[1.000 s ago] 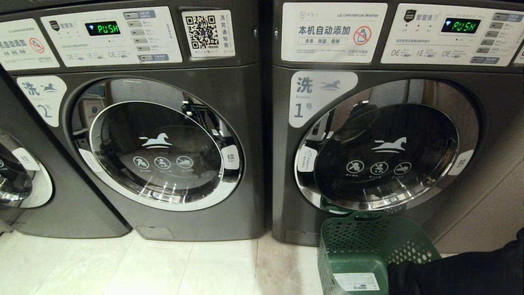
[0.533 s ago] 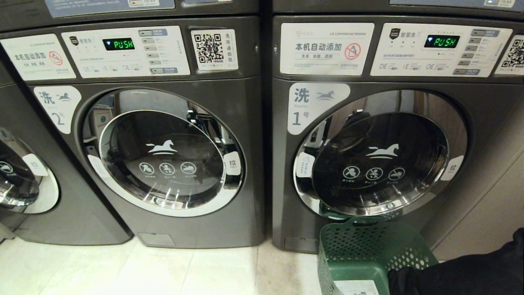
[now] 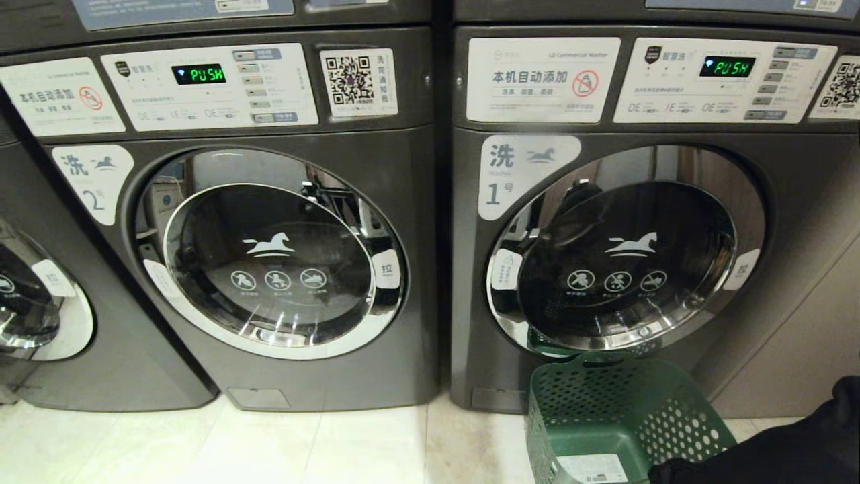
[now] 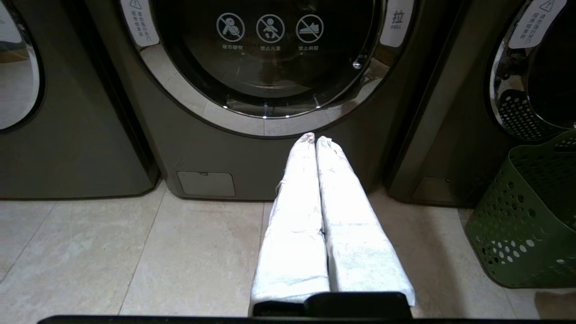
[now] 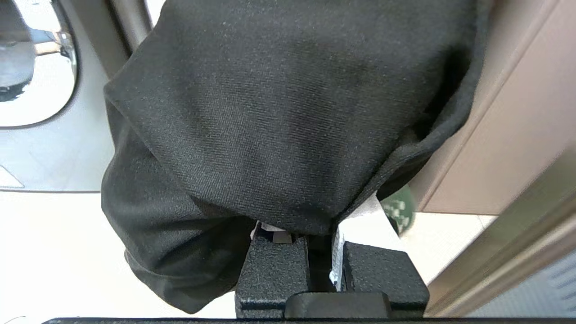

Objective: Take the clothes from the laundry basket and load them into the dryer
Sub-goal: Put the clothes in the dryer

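Observation:
A green laundry basket (image 3: 605,410) stands on the floor in front of the grey front-loader marked 1 (image 3: 470,302), whose round door (image 3: 625,262) is shut. That machine carries a washer label; nothing marked as a dryer shows. A black garment (image 3: 772,450) hangs at the head view's lower right, over the basket's near right corner. My right gripper (image 5: 320,252) is shut on this garment (image 5: 288,117), which drapes over and hides its fingertips. My left gripper (image 4: 315,138) is shut and empty, low over the floor, pointing at the front-loader marked 2 (image 4: 270,148).
Front-loader 2 (image 3: 269,262) also has its door shut, and a third machine (image 3: 33,302) shows at the far left. A beige wall panel (image 3: 793,349) stands right of machine 1. Pale floor tiles (image 3: 269,450) lie in front. The basket (image 4: 526,216) sits right of the left gripper.
The head view has tilted upward, so the machines and basket sit lower in the picture. The black garment stays in the right gripper's hold. The left gripper shows no movement.

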